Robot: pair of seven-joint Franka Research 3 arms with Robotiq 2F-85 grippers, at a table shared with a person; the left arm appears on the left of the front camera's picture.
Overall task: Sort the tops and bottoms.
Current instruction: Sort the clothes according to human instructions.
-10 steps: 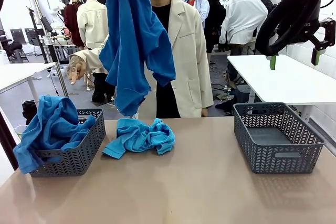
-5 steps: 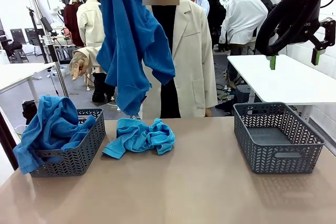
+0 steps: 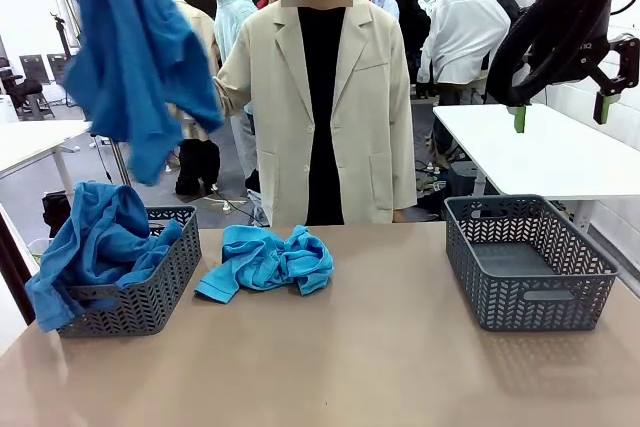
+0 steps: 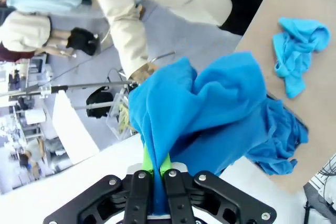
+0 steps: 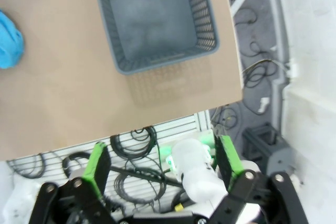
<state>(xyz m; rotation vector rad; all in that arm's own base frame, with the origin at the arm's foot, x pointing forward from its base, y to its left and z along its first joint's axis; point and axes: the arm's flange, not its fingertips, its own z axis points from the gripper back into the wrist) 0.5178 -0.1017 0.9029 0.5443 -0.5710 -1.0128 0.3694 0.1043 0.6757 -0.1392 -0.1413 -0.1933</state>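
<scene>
left gripper: clenched on the royal blue shirt, which hangs lengthwise, high above the left basket
right gripper: released, raised behind the right basket
nearer arm: left

A person in a beige coat over a black top is standing at the far side of the tan table, facing it. 2 grey woven baskets are sitting on the table: the left basket near the left edge, the right basket near the right edge, well apart from each other. Behind the right basket, a white table is standing beyond the person's side. Black cables are lying coiled on the floor below the table's edge.
</scene>
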